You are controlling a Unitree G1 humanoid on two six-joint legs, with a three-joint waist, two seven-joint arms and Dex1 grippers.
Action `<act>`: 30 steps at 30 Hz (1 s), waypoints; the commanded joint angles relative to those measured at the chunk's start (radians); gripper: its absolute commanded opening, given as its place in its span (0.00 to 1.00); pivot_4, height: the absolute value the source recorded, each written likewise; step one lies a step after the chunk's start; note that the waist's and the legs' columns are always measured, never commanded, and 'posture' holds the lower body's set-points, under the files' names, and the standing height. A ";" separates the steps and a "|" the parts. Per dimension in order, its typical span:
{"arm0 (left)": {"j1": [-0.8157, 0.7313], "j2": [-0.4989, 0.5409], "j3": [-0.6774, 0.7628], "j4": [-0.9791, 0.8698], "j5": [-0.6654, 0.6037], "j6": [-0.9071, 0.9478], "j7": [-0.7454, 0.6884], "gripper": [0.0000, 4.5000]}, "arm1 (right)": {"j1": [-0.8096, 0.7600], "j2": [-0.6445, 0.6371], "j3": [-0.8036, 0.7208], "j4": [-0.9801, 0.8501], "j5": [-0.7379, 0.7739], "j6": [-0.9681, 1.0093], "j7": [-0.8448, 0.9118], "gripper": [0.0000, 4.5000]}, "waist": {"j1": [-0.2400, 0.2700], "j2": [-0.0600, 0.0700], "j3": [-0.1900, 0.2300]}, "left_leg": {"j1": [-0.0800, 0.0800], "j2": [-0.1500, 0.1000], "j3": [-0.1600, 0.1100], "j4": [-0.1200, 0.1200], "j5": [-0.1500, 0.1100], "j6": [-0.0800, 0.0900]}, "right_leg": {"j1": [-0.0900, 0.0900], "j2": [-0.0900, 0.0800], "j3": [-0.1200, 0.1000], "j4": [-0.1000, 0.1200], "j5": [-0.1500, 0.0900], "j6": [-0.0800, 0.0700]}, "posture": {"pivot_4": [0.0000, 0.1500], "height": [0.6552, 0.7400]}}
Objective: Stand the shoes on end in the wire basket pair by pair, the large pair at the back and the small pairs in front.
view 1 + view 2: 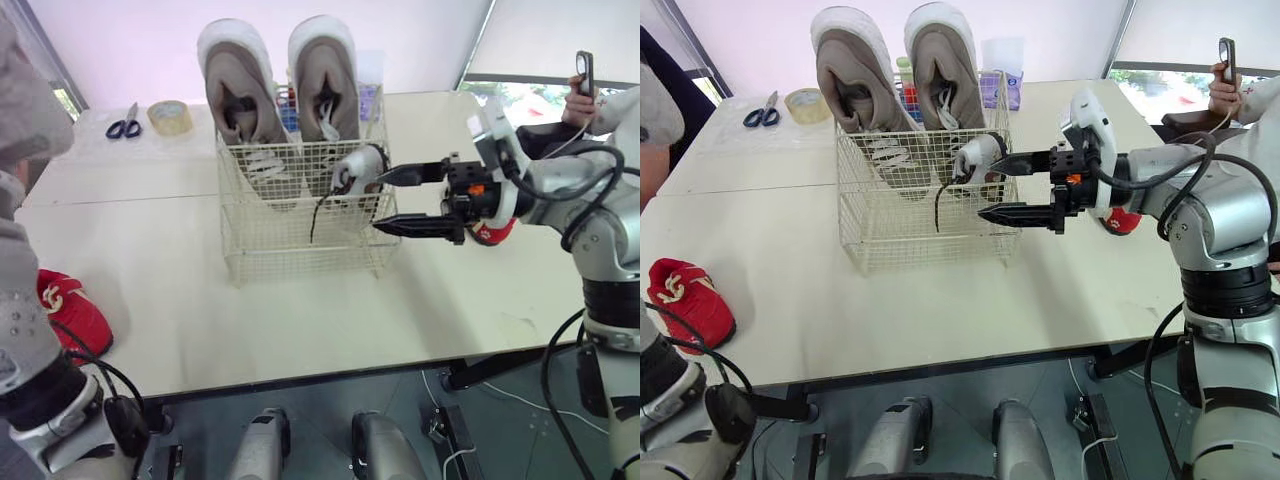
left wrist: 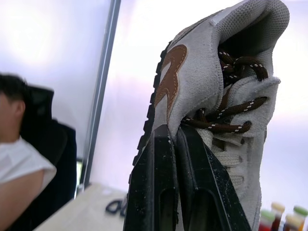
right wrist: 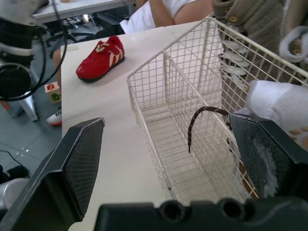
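Right claw (image 1: 987, 188): spread wide, small grey shoe (image 1: 972, 155) just ahead, so steady it upright!
Left claw (image 2: 174, 132): clamped on matching sneaker (image 2: 202, 82).

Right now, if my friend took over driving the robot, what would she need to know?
The left gripper has its jaws shut on a small grey shoe with brown laces, held up.
The right gripper has its jaws open beside the wire basket, next to the small pale shoe standing in its front.
Done: the large pair stands on end at the back.
Left: add the held shoe in front, then the red shoe lying on the table by the robot's left side.
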 commanded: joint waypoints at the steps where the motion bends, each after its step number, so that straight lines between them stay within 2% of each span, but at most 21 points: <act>1: -0.016 -0.049 -0.154 -0.136 0.026 0.005 0.063 0.01 | -0.062 0.007 -0.025 0.044 0.006 -0.010 0.007 1.00 | 0.000 0.000 0.000 | 0.000 0.000 -0.001 0.002 0.000 0.000 | 0.001 0.001 0.000 0.000 0.000 0.000 | 1.00 1.00; 6: 0.002 -0.138 -0.289 -0.116 0.080 -0.067 0.055 0.01 | -0.067 0.003 -0.029 0.046 0.003 -0.001 0.000 1.00 | -0.006 0.000 0.000 | -0.001 0.001 -0.001 0.007 0.001 0.001 | 0.003 0.002 0.000 -0.002 0.000 0.000 | 1.00 1.00; 15: -0.005 -0.279 -0.498 0.135 0.205 -0.324 -0.088 0.01 | 0.017 -0.051 -0.111 -0.075 0.047 0.073 -0.074 1.00 | 0.013 0.000 0.000 | -0.002 0.002 -0.001 0.007 0.000 0.002 | 0.003 0.004 0.001 -0.001 0.001 -0.002 | 1.00 1.00; 22: 0.030 -0.346 -0.572 0.262 0.265 -0.430 -0.146 0.01 | 0.074 -0.073 -0.169 -0.149 0.090 0.113 -0.131 1.00 | 0.022 0.000 0.000 | -0.002 0.001 -0.002 0.007 0.000 0.003 | 0.002 0.004 0.002 -0.002 0.001 -0.002 | 1.00 1.00; 30: 0.112 -0.354 -0.642 0.394 0.405 -0.539 -0.174 0.01 | 0.109 -0.050 -0.176 -0.181 0.119 0.111 -0.180 1.00 | 0.021 0.000 0.000 | -0.002 0.002 -0.001 0.008 0.000 0.003 | 0.003 0.004 0.001 -0.006 0.001 -0.002 | 1.00 1.00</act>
